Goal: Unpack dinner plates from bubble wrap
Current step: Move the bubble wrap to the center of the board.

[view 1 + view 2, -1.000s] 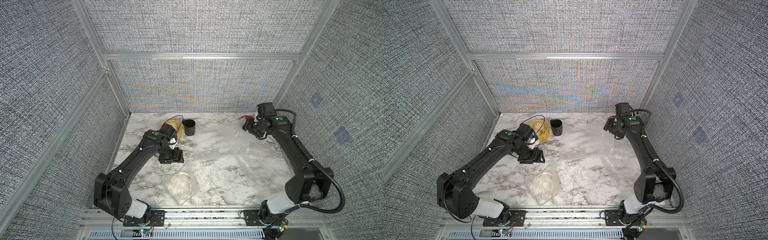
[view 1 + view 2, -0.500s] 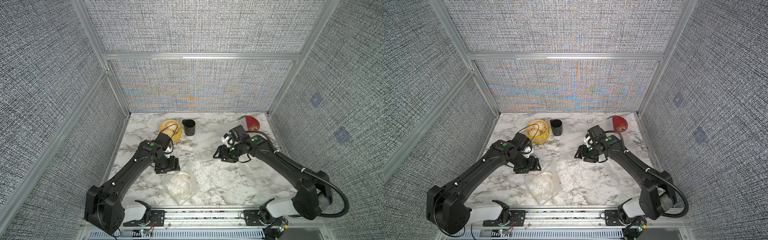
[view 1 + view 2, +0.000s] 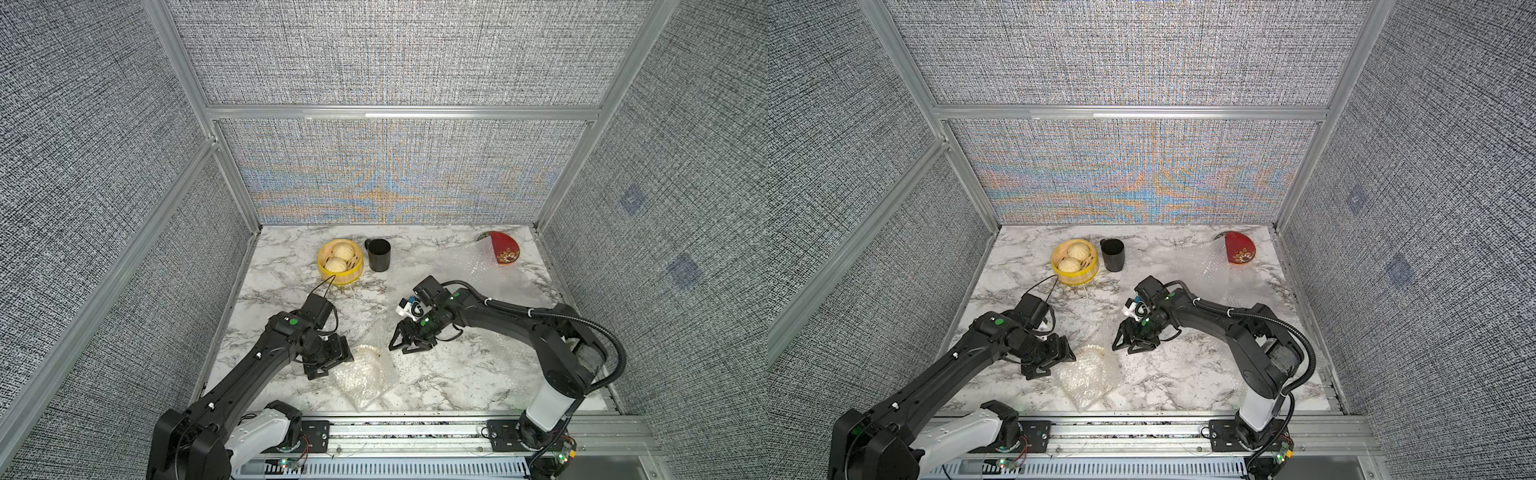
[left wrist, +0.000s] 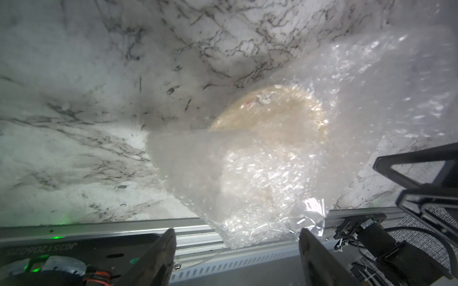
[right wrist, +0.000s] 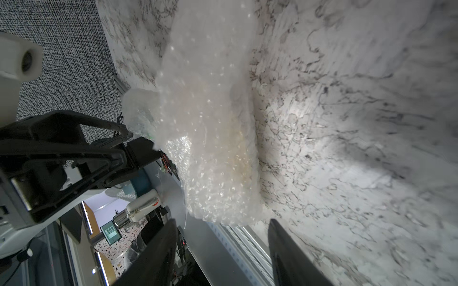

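A cream plate (image 4: 272, 118) lies wrapped in a bundle of bubble wrap (image 3: 365, 374) near the table's front edge, in both top views. My left gripper (image 3: 332, 363) stands open at the bundle's left edge, its jaws wide apart and empty in the left wrist view (image 4: 236, 235). My right gripper (image 3: 402, 348) hangs open just behind and to the right of the bundle (image 5: 210, 148), with nothing between its fingers (image 5: 221, 225). A dark red plate (image 3: 505, 249) with a patterned rim leans in the back right corner, half behind a loose wrap sheet (image 3: 478, 270).
A yellow steamer basket (image 3: 340, 262) with buns and a black cup (image 3: 378, 254) stand at the back, left of centre. Flat bubble wrap sheets cover the right half of the marble table (image 3: 291, 299). A metal rail (image 3: 415, 428) runs along the front edge.
My right arm has swung from the back right corner, by the red plate, down to the wrapped bundle. My left gripper has moved forward to the bundle's left edge.
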